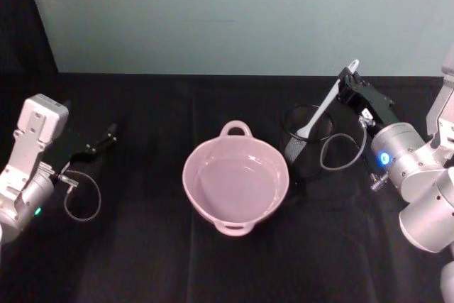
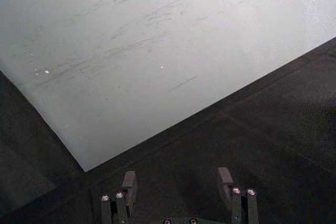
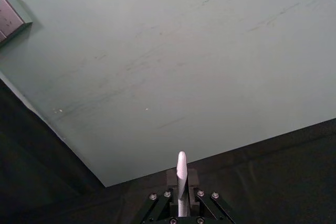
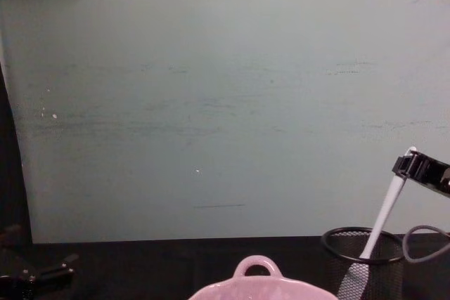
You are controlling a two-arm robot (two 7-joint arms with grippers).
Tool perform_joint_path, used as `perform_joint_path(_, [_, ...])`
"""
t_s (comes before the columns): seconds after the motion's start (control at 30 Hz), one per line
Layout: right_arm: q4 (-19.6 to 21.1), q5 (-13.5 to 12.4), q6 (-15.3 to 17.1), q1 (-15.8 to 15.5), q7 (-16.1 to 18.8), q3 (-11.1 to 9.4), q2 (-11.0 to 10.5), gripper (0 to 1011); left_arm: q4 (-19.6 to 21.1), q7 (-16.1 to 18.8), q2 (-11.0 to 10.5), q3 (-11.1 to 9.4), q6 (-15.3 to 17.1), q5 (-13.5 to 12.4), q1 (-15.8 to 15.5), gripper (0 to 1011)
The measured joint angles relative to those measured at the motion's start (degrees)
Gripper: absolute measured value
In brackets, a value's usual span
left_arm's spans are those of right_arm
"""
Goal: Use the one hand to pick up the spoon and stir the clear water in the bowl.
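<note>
The pale pink bowl (image 1: 235, 186) sits mid-table with clear water inside; its loop handle and rim (image 4: 257, 279) show low in the chest view. My right gripper (image 1: 348, 83) is shut on the handle end of the white spoon (image 1: 326, 102), whose blade still dips into the black wire-mesh cup (image 1: 309, 138). From the chest, the spoon (image 4: 383, 212) slants up out of the cup (image 4: 362, 261) into the gripper (image 4: 408, 165). In the right wrist view the spoon handle (image 3: 181, 179) stands pinched between the fingers. My left gripper (image 1: 106, 136) rests at the far left, open (image 2: 177, 182).
A black cloth (image 1: 142, 260) covers the table, backed by a pale green wall (image 1: 234, 12). Grey cables (image 1: 81, 196) loop beside each wrist. The mesh cup stands just right of the bowl, close to its rim.
</note>
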State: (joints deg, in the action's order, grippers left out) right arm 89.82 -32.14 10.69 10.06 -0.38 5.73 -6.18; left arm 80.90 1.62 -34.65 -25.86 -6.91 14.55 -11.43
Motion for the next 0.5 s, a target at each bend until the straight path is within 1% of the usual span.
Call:
perform_joint_path(0.2, [-0.02,-0.90,0.04,-0.28,1.11,-0.29,-0.15,111,0.00,0.00,0.00,0.00,0.00,0.00,0.00,1011])
perform_joint_path(0.5, [0.03,-0.83,0.09,-0.23,0.96,-0.22,-0.13,112,0.00,0.00,0.00,0.00,0.00,0.00,0.00,1011])
